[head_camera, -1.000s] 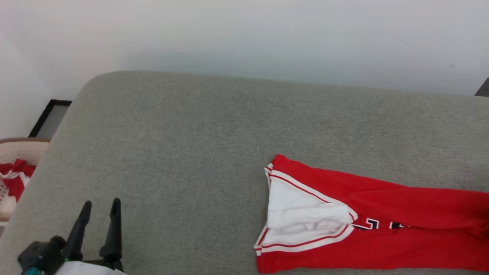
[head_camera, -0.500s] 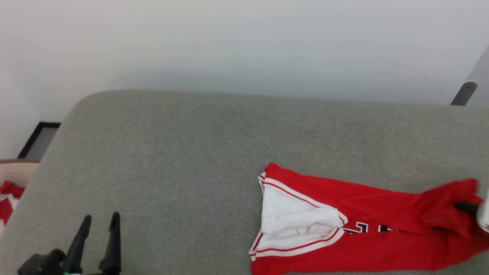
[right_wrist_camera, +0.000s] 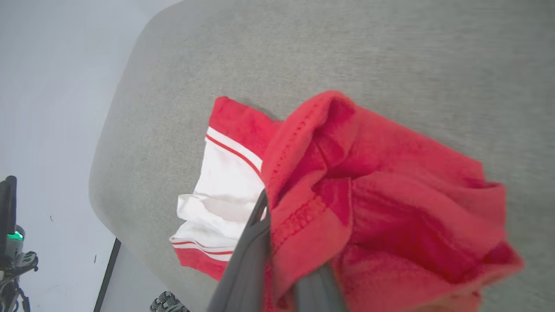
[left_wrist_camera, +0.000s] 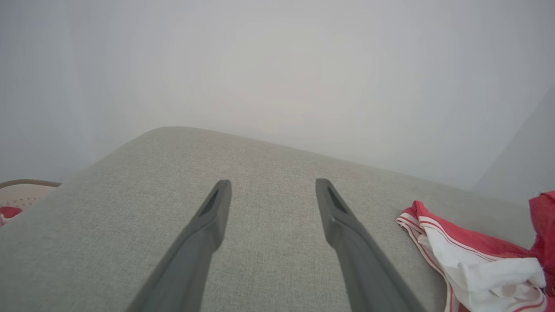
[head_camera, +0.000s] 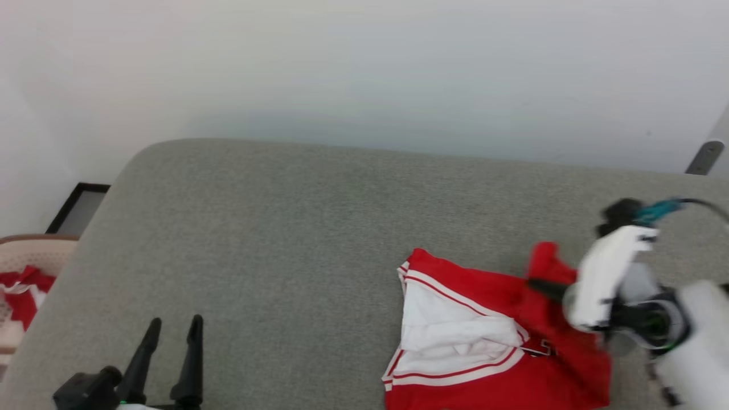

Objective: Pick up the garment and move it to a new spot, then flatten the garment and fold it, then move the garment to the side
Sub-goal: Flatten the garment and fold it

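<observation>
Soft, even, fairly bright light fills every view, washing the pale wall (head_camera: 364, 68) almost white. Shadows are faint; a thin one edges the garment (right_wrist_camera: 412, 182) on its far side in the right wrist view. The right claw (head_camera: 538, 283) and its forearm are motion-blurred in the head view. The left wrist view looks hazy, its grey cushion (left_wrist_camera: 130, 208) bowed by the wide lens.

Open cushion (head_camera: 256, 239) stretches left of the garment (head_camera: 455, 336); a wall (head_camera: 364, 68) stands behind.

Red garment (head_camera: 490, 324), white sleeve with striped trim facing up, bunched on grey cushion (head_camera: 256, 239), right end lifted, pinched in right gripper (head_camera: 541, 286).
</observation>
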Available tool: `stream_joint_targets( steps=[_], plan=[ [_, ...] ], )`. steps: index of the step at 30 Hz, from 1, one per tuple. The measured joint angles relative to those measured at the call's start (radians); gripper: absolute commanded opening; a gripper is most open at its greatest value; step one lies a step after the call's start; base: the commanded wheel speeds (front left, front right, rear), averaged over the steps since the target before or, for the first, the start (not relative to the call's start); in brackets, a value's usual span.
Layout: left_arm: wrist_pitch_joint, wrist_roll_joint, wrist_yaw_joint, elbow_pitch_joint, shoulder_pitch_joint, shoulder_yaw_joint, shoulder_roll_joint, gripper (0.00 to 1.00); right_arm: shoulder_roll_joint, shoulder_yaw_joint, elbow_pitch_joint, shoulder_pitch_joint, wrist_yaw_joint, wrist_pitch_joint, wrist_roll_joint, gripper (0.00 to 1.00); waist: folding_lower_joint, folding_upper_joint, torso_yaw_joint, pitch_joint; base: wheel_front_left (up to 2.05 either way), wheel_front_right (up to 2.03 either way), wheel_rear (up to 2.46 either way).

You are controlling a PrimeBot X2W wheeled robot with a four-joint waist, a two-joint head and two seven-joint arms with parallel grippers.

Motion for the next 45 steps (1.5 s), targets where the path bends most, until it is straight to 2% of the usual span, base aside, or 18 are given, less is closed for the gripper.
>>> stream_joint_targets(
  steps=[6,9,20,21,22,23,24,27,37,45],
  plan=[
    [0.000,-0.011,0.000,0.008,-0.026,-0.030,-0.003,1.00,0.133,0.029,-0.018,0.000,0.000,-0.007,-0.091,0.00,0.0000,0.0000,0.040,0.005,0.00,0.00,0.00],
    [0.000,-0.016,0.000,0.015,-0.039,-0.044,-0.005,1.00,0.180,0.037,-0.008,-0.001,0.000,-0.023,-0.130,0.00,0.0000,0.0001,0.060,0.011,0.00,0.00,0.00],
    [0.000,-0.033,0.000,0.037,-0.083,-0.071,-0.012,1.00,0.236,0.049,0.115,-0.030,0.000,-0.080,-0.254,0.00,0.0000,0.0000,0.116,0.041,0.00,0.00,0.00],
    [0.000,-0.033,0.000,0.039,-0.084,-0.070,-0.013,1.00,0.240,0.054,0.121,-0.037,0.000,-0.086,-0.262,0.16,0.0000,0.0000,0.116,0.043,0.00,0.00,0.00],
    [0.000,-0.033,0.000,0.040,-0.084,-0.068,-0.013,1.00,0.244,0.061,0.123,-0.044,0.000,-0.091,-0.272,0.40,0.0000,0.0000,0.116,0.043,0.00,0.00,0.00],
    [0.000,-0.033,0.000,0.041,-0.084,-0.068,-0.013,1.00,0.245,0.071,0.126,-0.051,0.000,-0.088,-0.274,0.58,0.0000,0.0001,0.114,0.043,0.00,0.00,0.00],
    [0.000,-0.034,0.000,0.042,-0.084,-0.067,-0.013,1.00,0.247,0.079,0.128,-0.057,0.000,-0.084,-0.273,0.62,0.0000,0.0000,0.113,0.042,0.00,0.00,0.00],
    [0.000,-0.038,0.000,0.044,-0.084,-0.061,-0.012,1.00,0.252,0.103,0.119,-0.063,0.000,-0.075,-0.269,1.00,0.0000,0.0000,0.107,0.037,0.00,0.00,0.00],
    [0.000,-0.037,0.000,0.044,-0.075,-0.049,-0.009,1.00,0.254,0.167,-0.007,-0.072,0.000,-0.052,-0.214,1.00,0.0000,0.0000,0.071,0.014,0.00,0.00,0.00],
    [0.000,-0.031,0.000,0.032,-0.050,-0.034,0.004,1.00,0.194,0.182,-0.143,-0.051,0.000,-0.118,-0.196,1.00,0.0000,0.0001,0.021,-0.010,0.00,0.00,0.00]
  ],
)
